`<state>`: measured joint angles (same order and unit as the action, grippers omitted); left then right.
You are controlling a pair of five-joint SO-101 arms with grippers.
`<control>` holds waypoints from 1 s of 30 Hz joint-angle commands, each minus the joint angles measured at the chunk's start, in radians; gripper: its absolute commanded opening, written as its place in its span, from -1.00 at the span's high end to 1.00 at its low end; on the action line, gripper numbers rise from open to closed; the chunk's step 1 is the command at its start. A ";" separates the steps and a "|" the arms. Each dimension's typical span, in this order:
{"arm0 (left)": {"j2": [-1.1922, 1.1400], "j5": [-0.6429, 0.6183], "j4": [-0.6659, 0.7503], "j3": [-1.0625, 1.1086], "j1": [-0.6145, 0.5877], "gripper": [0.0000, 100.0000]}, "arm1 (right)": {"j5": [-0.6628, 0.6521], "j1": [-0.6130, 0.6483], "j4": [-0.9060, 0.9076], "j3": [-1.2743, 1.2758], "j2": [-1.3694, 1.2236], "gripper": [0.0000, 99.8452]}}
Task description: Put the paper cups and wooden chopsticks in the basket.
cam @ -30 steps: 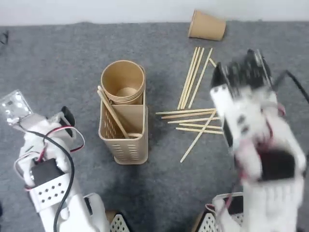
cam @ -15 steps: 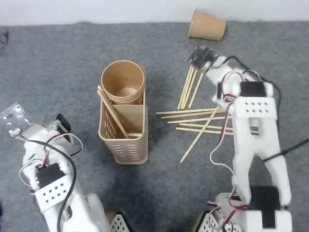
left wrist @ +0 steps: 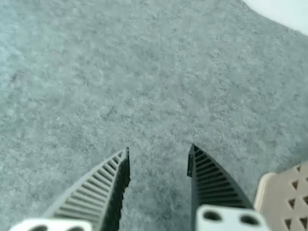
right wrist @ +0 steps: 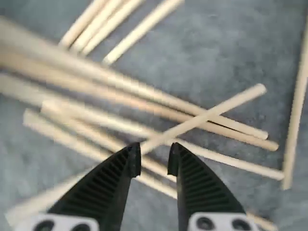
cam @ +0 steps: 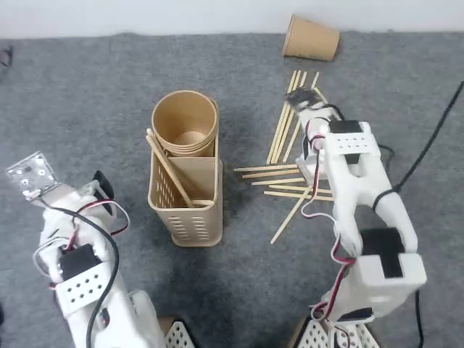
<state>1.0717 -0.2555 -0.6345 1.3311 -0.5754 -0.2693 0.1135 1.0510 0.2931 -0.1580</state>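
I saw my right gripper (right wrist: 154, 156) low over the loose wooden chopsticks (cam: 286, 177) on the grey desk (cam: 87, 87), jaws narrowly parted, gripping nothing. My left gripper (left wrist: 158, 161) hung half open near the basket (cam: 190, 217), which held stacked paper cups (cam: 185, 127). Another paper cup (cam: 310, 38) lay tipped at the far edge.
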 commanded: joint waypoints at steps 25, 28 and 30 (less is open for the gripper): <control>0.017 0.011 0.023 -0.004 0.006 0.63 | 0.319 -0.071 -0.116 -0.037 -0.110 0.79; 0.017 0.011 0.023 -0.004 0.006 0.63 | 0.321 -0.084 -0.076 -0.064 -0.111 0.79; 0.017 0.011 0.023 -0.004 0.006 0.63 | 0.321 -0.094 -0.071 -0.075 -0.111 0.79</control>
<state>1.0717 -0.2555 -0.6329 1.3311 -0.5723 0.0376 0.0414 0.9682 0.2700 -0.2731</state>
